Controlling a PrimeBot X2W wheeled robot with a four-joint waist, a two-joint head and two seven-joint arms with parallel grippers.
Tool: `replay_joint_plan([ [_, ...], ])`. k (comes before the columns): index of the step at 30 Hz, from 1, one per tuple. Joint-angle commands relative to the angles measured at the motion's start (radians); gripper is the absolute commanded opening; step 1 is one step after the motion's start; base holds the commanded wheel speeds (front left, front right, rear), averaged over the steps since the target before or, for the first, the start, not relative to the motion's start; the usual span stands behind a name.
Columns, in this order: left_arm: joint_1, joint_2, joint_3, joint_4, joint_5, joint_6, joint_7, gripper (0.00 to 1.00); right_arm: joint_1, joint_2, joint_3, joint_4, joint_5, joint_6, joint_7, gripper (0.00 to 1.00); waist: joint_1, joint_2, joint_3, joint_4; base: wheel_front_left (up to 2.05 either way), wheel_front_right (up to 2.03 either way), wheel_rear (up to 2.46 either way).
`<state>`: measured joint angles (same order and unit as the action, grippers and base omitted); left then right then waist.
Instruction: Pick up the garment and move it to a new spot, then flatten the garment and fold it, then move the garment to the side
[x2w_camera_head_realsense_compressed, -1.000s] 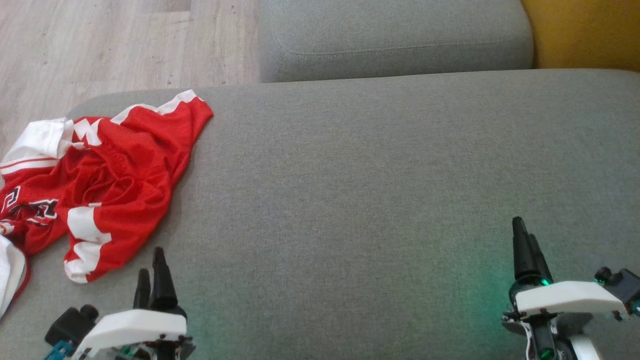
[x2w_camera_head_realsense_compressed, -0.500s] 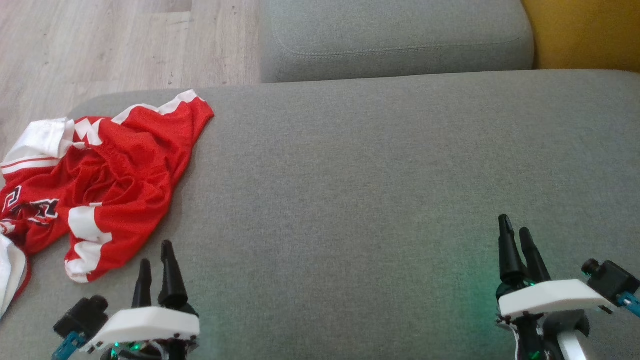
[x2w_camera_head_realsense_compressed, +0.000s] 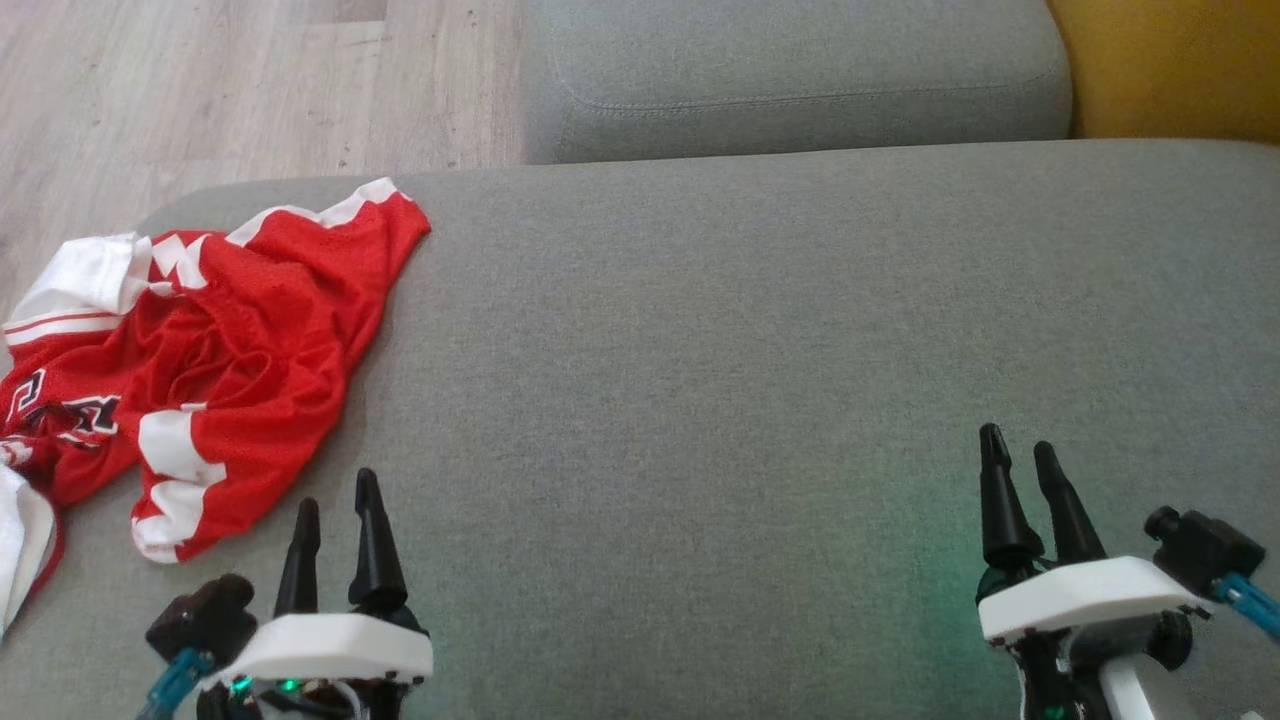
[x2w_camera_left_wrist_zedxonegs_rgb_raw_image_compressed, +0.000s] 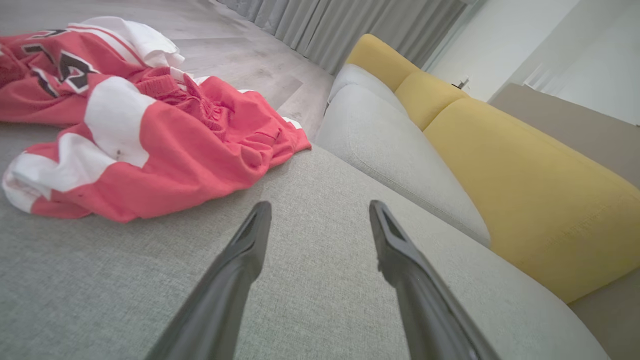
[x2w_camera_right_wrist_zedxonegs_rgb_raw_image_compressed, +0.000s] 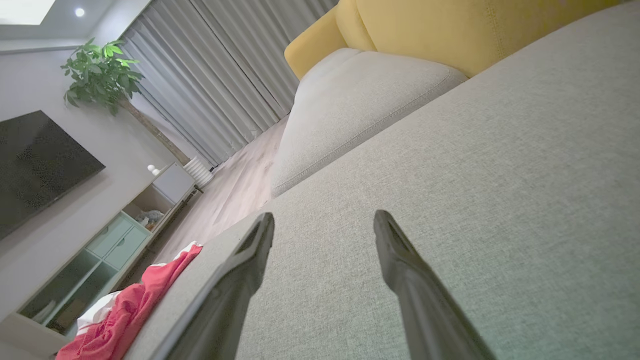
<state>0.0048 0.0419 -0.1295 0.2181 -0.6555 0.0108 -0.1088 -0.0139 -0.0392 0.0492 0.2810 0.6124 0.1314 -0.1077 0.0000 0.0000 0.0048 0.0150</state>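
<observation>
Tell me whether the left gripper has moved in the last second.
Yes. The left gripper has shifted to the robot's right and slightly forward, away from the crumpled red-and-white mesh garment, which stays put.

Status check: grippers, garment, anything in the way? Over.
Left gripper open, empty, near garment. Right gripper open, empty, above sofa cushion. Garment crumpled at cushion's left end, ungripped. Nothing between left gripper and garment.

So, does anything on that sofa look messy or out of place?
Yes: the red and white garment lies crumpled in a heap at the left end of the grey seat cushion, its left side apparently drooping over the edge. Nothing else stands out.
</observation>
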Motion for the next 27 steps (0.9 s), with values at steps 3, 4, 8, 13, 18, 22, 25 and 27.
replay_joint_plan([
  [3, -0.058, 0.006, 0.006, -0.045, 0.077, 0.018, -0.028, 1.00, -0.065, -0.008, 0.022, -0.043, -0.076, 0.000, -0.030, 1.00, 0.0000, 0.0000, 0.002, 0.002, 0.00, 0.00, 0.00],
  [4, -0.058, 0.006, 0.004, -0.046, 0.089, 0.020, -0.031, 1.00, -0.066, -0.008, 0.023, -0.043, -0.088, -0.001, -0.033, 1.00, 0.0000, 0.0000, 0.002, 0.002, 0.00, 0.00, 0.00],
  [8, -0.060, 0.007, -0.004, -0.049, 0.139, 0.027, -0.043, 1.00, -0.069, -0.008, 0.029, -0.045, -0.138, -0.001, -0.045, 1.00, 0.0000, 0.0000, 0.002, 0.003, 0.00, 0.00, 0.00],
  [13, -0.060, 0.007, -0.011, -0.055, 0.184, 0.034, -0.055, 1.00, -0.071, -0.008, 0.031, -0.046, -0.181, -0.001, -0.057, 1.00, 0.0000, 0.0000, 0.002, 0.004, 0.00, 0.00, 0.00],
  [18, -0.061, 0.007, -0.020, -0.057, 0.243, 0.043, -0.070, 1.00, -0.073, -0.009, 0.032, -0.044, -0.234, -0.001, -0.072, 1.00, 0.0000, 0.0000, 0.003, 0.005, 0.00, 0.00, 0.00],
  [22, -0.063, 0.007, -0.028, -0.057, 0.289, 0.050, -0.082, 1.00, -0.076, -0.009, 0.033, -0.039, -0.274, -0.001, -0.084, 1.00, 0.0000, 0.0000, 0.003, 0.005, 0.00, 0.00, 0.00],
  [25, -0.064, 0.007, -0.035, -0.059, 0.324, 0.055, -0.091, 1.00, -0.078, -0.009, 0.035, -0.038, -0.308, -0.001, -0.092, 1.00, 0.0000, 0.0000, 0.003, 0.006, 0.00, 0.00, 0.00],
  [27, -0.065, 0.007, -0.039, -0.061, 0.348, 0.059, -0.097, 1.00, -0.078, -0.009, 0.034, -0.038, -0.325, -0.001, -0.098, 1.00, 0.0000, 0.0000, 0.003, 0.007, 0.00, 0.00, 0.00],
])
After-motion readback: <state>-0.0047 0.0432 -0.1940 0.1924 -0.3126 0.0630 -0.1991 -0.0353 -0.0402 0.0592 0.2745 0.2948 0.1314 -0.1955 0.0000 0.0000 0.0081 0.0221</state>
